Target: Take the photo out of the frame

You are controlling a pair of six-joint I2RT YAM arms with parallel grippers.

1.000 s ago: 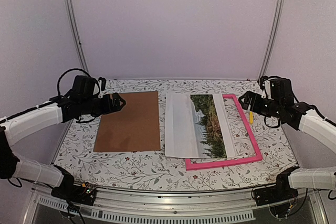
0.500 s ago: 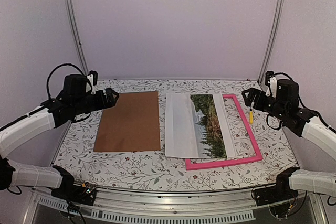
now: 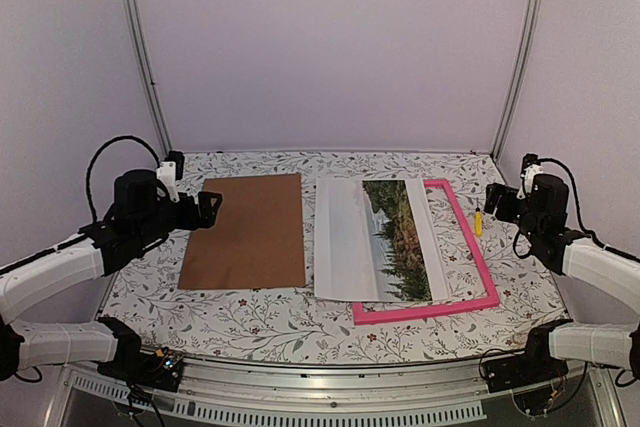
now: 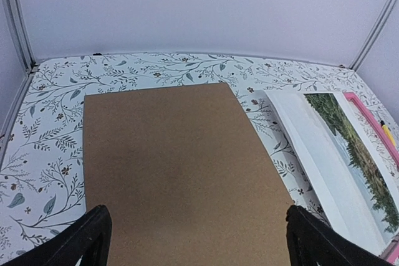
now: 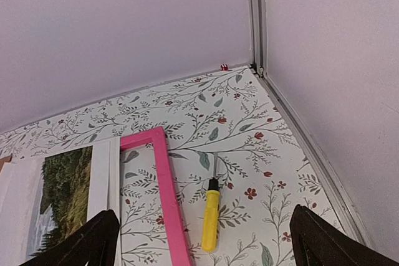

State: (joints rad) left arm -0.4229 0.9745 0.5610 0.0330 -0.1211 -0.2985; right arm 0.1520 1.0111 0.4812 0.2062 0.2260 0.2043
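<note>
Though wide and empty, left gripper (image 3: 212,205) and right gripper (image 3: 497,202) well apart from photo (image 3: 375,237) across frame's (image 3: 425,310) left edge.

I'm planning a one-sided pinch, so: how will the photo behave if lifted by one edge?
Probably floppy: the photo is a large thin sheet, and a lengthwise ridge in its white margin suggests it bends easily. Likely light, so a push may slide it across the frame it partly overlies. Lying nearly flat, its edge looks hard to get under.

The board (image 3: 247,231) looks matt brown fibreboard, the frame (image 3: 470,252) smooth pink plastic, the photo (image 3: 375,239) paper.
</note>
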